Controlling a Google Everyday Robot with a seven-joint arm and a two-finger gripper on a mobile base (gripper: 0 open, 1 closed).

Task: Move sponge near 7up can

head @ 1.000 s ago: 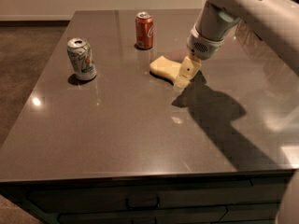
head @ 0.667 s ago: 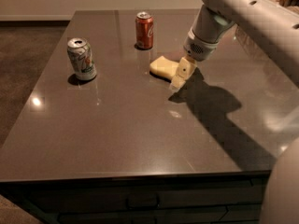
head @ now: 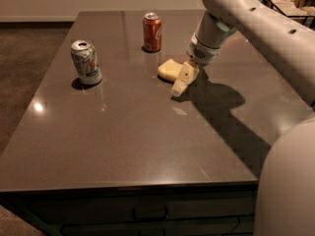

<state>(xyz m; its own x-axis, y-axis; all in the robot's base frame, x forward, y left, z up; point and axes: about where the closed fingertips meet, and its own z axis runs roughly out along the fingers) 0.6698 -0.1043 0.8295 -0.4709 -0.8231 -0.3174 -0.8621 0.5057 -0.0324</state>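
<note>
Compared with the earlier frame, the claw has shifted left and now overlaps the right end of the sponge; whether it is open or closed cannot be told. The sponge lies flat and unmoved on the table, well inside every edge. The 7up can stands upright near the left edge, well apart from the sponge, with bare surface between them. The red-orange can stands just behind the sponge, toward the far edge.
</note>
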